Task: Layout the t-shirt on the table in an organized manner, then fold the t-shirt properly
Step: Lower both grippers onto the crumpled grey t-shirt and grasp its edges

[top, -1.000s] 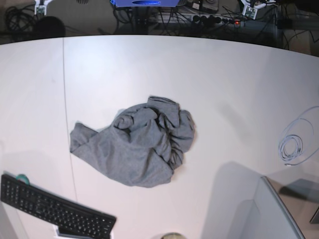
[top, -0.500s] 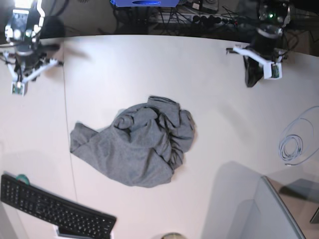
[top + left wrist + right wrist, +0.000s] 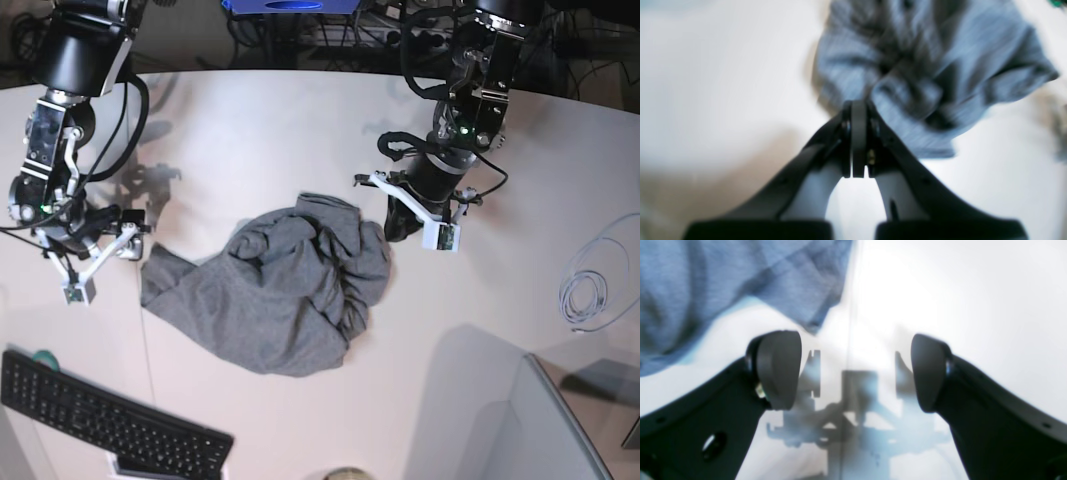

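A robotics lab bench, not a home.

Two black robot arms stand over a wide white desk (image 3: 300, 130) with a curved far edge; behind that edge run tangled cables (image 3: 420, 40) and a power strip (image 3: 440, 40) with a red light. A black keyboard (image 3: 110, 420) sits at the near left corner, and a coiled white cable (image 3: 585, 295) lies near the right edge.
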`<state>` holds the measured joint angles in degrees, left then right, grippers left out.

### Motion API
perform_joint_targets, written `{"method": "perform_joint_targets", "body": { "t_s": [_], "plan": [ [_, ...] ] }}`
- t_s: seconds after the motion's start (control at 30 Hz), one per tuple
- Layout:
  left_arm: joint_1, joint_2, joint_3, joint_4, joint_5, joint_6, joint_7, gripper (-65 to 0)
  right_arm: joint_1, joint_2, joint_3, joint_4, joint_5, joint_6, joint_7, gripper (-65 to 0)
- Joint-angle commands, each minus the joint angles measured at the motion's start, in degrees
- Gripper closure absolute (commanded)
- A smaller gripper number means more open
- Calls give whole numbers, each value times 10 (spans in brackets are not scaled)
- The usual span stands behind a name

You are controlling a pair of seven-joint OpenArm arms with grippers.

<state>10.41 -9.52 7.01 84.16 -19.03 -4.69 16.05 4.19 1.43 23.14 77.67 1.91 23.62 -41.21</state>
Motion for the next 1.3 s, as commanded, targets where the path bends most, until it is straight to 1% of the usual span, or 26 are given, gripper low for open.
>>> {"method": "perform_joint_targets", "body": {
  "t_s": [0.0, 0.1, 0.17, 0.2, 0.27, 0.33, 0.43, 0.5, 0.57, 0.6, 0.67, 0.7, 0.73, 0.77, 0.83, 0.9, 0.93, 0.97, 1.0, 1.03, 1.07, 1.17, 1.27],
  "plan": [
    [-15, 9, 2, 5, -3, -4, -16, 0, 22, 3, 3, -4, 6, 10, 20, -452],
    [-38, 29, 2, -32, -3, -4, -16, -5, 35, 5, 3, -43, 5, 10, 53, -425],
    [-52, 43, 2, -57, -3, -4, -16, -74, 44, 5, 2, -64, 5, 10, 65, -425],
    [-56, 50, 2, -65, -3, -4, -16, -86, 46, 5, 2, -72, 5, 10, 70, -426],
    [-59, 60, 8, -71, -3, -5, -16, -86, 51, 5, 1, -80, 5, 10, 72, -426],
    [-68, 59, 30, -76, -2, -4, -17, -86, 57, 4, 1, -83, 5, 10, 72, -426],
    [-91, 60, 66, -137, 41, -3, -17, -86, 84, 5, 1, -123, 5, 10, 84, -426],
    [-101, 62, 75, -175, 76, -3, -17, -84, 102, 6, 1, -168, 5, 10, 100, -426],
    [-100, 62, 73, -191, 94, -3, -17, -77, 119, 8, 0, -205, 5, 10, 109, -426],
    [-96, 62, 72, -192, 96, -3, -17, -59, 122, 8, 0, -217, 5, 10, 111, -426],
    [-90, 56, 71, -194, 100, -3, -17, 0, 123, 8, 0, -229, 5, 10, 112, -425],
    [-88, 47, 71, -194, 101, -3, -17, 0, 123, 8, 0, -229, 5, 10, 112, -423],
    [-82, 37, 71, -194, 97, -3, -16, 0, 123, 8, 0, -233, 4, 10, 112, -410],
    [-76, 27, 71, -194, 97, -3, -16, 0, 123, 8, 0, -234, 4, 10, 112, -377],
    [-68, 9, 71, -193, 97, -3, -16, 0, 123, 8, 0, -234, 3, 10, 112, -255],
    [-63, -8, 71, -193, 97, -3, -16, 0, 123, 9, 0, -234, 3, 10, 112, -99],
    [-59, -15, 71, -193, 97, -3, -16, 0, 123, 16, 0, -234, 3, 10, 112, -35],
    [-53, -23, 70, -193, 97, -3, -16, 0, 123, 20, 0, -234, 3, 10, 111, 0],
    [-47, -34, 69, -191, 96, -3, -16, 0, 123, 26, 0, -234, 3, 10, 111, 0],
    [-41, -39, 61, -182, 96, -3, -16, 0, 123, 29, 0, -232, 3, 10, 111, -15],
    [-31, -41, 46, -168, 96, -3, -16, 0, 123, 34, 0, -229, 3, 10, 110, -6],
    [4, -41, -16, -106, 96, -5, -16, 0, 123, 49, 0, -229, 3, 10, 108, 0],
    [32, -38, -78, -36, 97, -6, -14, 0, 121, 63, 0, -201, 3, 10, 107, 0]
  ]
}}
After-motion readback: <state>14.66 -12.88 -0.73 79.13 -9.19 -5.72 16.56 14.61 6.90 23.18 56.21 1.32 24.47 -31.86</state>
